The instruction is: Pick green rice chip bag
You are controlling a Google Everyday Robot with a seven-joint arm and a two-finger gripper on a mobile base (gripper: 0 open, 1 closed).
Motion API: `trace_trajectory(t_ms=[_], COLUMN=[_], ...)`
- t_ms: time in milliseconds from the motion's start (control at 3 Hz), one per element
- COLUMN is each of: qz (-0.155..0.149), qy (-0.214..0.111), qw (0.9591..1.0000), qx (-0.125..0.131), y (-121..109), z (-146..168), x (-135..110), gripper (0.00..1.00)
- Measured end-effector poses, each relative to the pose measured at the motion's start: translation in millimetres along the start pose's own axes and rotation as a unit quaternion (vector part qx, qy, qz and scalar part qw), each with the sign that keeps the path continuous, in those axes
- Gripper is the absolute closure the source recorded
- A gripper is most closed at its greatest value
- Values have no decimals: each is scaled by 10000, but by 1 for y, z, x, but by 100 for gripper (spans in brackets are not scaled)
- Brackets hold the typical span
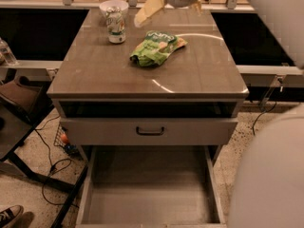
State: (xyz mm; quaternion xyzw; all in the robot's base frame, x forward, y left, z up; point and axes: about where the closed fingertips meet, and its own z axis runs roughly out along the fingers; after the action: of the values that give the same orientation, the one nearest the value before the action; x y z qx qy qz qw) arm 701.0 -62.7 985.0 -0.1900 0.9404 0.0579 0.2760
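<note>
Risk: claw [167,13], fingers apart, top centre of frame; crumpled bright-green foil rice chip bag [156,48] may slip, upright green-and-white can [115,25] at upper left topple.

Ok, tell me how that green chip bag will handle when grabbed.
The chip bag looks crumpled and puffy, so it will probably flex rather than stay stiff. It seems light, likely sliding on the glossy tabletop if nudged. The end effector hovers over the far edge, behind it.

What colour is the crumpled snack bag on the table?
Bright green bag with orange-tan pictures, camera view; gripper hovers open beyond it.
</note>
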Motion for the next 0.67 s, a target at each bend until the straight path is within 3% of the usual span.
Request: trace_trajectory(t_ms=[667], qz=[47], qy=[116], qw=[9991], qx=[403], y=[11], z=[64], x=[-29], gripper=[0])
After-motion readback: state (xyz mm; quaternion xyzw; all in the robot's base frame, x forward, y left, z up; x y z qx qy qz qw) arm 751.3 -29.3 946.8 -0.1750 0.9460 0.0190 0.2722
